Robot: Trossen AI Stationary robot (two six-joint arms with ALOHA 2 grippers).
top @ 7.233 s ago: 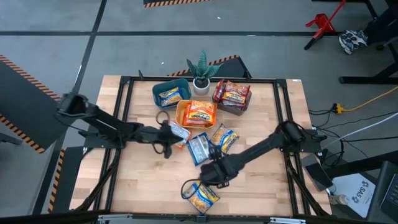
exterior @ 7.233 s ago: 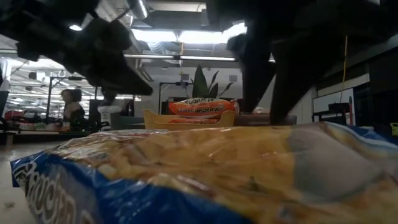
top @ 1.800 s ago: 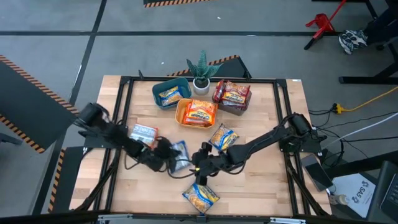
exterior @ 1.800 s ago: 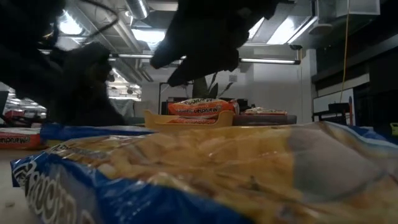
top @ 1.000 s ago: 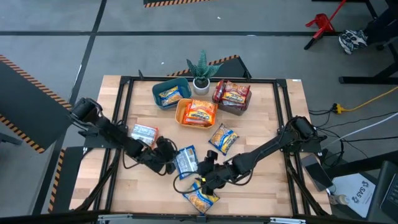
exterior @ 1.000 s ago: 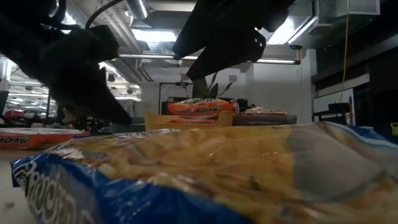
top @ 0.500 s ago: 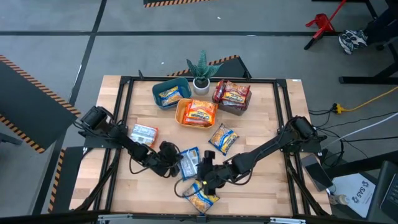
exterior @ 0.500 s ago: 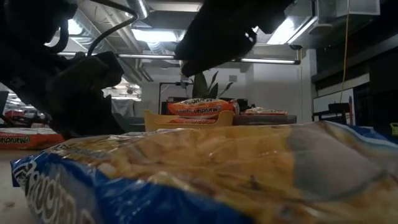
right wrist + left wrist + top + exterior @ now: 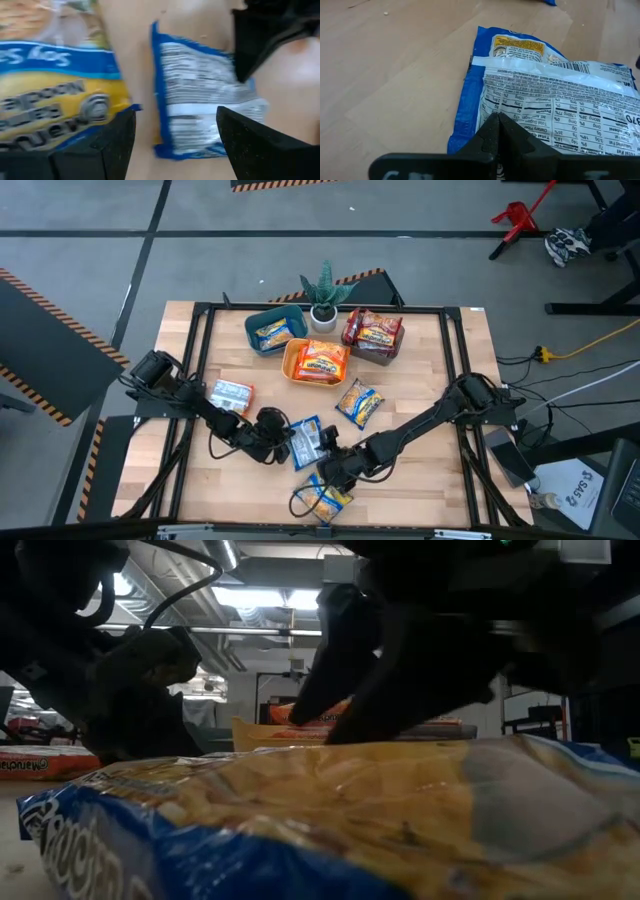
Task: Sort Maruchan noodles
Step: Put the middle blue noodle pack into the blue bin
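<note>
A blue Maruchan packet (image 9: pixel 306 442) lies back-side up near the table's middle, its white label (image 9: pixel 555 95) showing. My left gripper (image 9: pixel 279 442) is shut, its tips on this packet's left part. My right gripper (image 9: pixel 327 464) hangs open just above the table, between the blue packet (image 9: pixel 205 100) and a yellow-and-blue packet (image 9: pixel 322 500) by the near edge; it touches neither. That near packet (image 9: pixel 300 820) fills the low view's foreground. A yellow packet (image 9: pixel 358 402) and a red-and-white packet (image 9: pixel 230 393) lie loose on the wood. My left gripper presses its shut fingertips (image 9: pixel 498 122) down on the blue packet's printed back (image 9: pixel 520 102), near the packet's left edge. The fingers slant down from the table's left. The packet lies flat on the table under them.
At the far side stand a teal bin (image 9: pixel 257 321), an orange bin (image 9: pixel 289 358) and a dark bin (image 9: pixel 382 355), each with packets inside, and a potted plant (image 9: pixel 323 295). A black frame (image 9: pixel 200 320) borders the wooden table.
My left gripper, shut, has sunk onto the blue packet's back and the packet has shifted left and toward the near edge. My right gripper has rolled about its own axis and moved a little across the table beside the near yellow-and-blue packet, still open.
</note>
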